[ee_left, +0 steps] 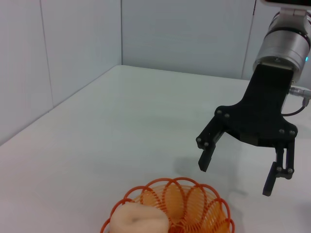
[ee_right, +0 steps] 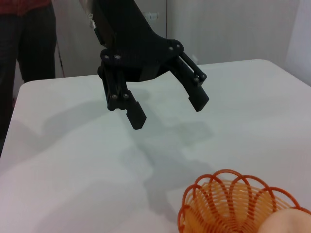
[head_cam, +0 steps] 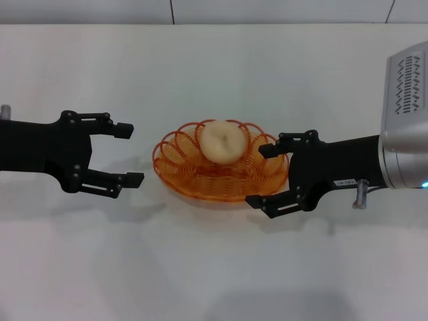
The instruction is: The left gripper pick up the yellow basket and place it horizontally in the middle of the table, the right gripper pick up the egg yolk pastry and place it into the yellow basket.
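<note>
Yellow basket [head_cam: 224,167]: mid-worktop [head_cam: 214,267], holding the egg yolk pastry [head_cam: 223,141]
Left end effector [head_cam: 130,154]: jaws spread, empty, just beside the basket
Right end effector [head_cam: 264,175]: jaws spread, empty, upper finger over the rim
Risk: a withdrawing right finger may likely snag the looped wire and drag the basket
View difference: head view shows both sides; each wrist view shows only the opposite claw

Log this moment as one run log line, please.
egg yolk pastry: in yellow basket | basket: mid-table | left end effector: open, left of basket | right end effector: open, at basket's right rim
</note>
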Robot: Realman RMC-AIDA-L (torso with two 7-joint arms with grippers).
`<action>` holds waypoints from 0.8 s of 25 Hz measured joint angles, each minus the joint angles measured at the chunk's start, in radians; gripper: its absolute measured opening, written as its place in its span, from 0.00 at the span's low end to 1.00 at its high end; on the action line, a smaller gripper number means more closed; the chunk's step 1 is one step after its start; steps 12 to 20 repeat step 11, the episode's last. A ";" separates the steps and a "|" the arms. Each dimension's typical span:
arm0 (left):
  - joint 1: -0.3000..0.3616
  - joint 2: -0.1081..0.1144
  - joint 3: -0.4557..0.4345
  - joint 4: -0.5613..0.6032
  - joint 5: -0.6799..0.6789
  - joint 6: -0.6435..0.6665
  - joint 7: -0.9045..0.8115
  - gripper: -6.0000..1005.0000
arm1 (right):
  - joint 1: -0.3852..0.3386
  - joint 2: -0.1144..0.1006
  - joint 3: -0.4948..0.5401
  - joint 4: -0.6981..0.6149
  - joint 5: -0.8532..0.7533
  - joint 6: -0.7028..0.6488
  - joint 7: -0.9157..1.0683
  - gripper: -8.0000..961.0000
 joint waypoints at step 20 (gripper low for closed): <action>-0.005 0.000 -0.004 0.009 -0.003 0.022 -0.004 0.88 | -0.004 0.000 0.001 -0.023 0.000 -0.023 -0.001 0.91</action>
